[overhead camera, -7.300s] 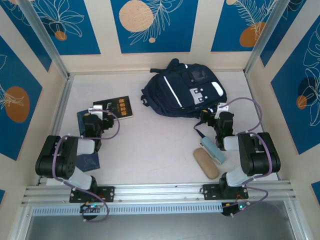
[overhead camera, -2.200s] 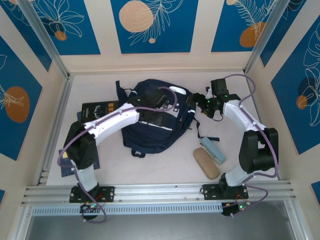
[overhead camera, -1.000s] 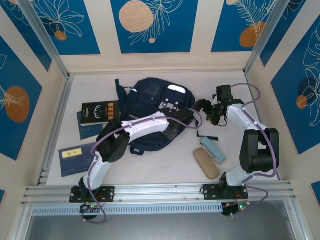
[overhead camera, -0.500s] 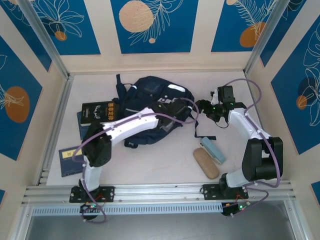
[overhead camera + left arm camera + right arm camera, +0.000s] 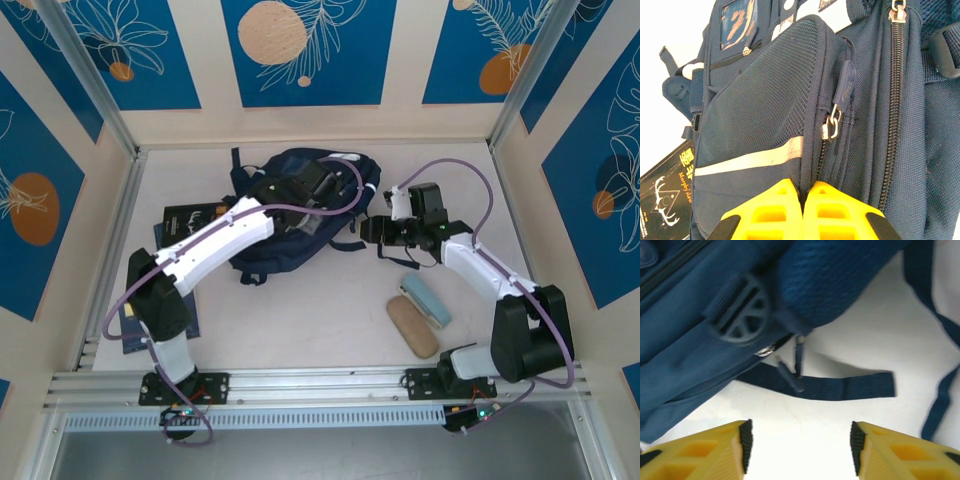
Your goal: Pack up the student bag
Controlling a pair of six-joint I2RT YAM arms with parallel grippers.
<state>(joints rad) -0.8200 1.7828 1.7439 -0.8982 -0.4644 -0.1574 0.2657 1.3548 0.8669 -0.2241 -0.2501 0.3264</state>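
Student bag (image 5: 285, 245) lies upper centre of the overhead frame on the table (image 5: 330, 310), the left gripper (image 5: 802, 189) closed tight at a seam by its mesh pocket (image 5: 755, 115). The right gripper (image 5: 800, 440) hangs with jaws apart over bare tabletop, near a loose strap (image 5: 840, 386).

Seen from above, the left arm (image 5: 215, 238) crosses the student bag (image 5: 290, 250), hiding its middle and the right part of the black book (image 5: 188, 218) at centre left. In the left wrist view the bag runs off the top and right edges. The right wrist view is blurred, and a strap (image 5: 932, 295) leaves its right edge.
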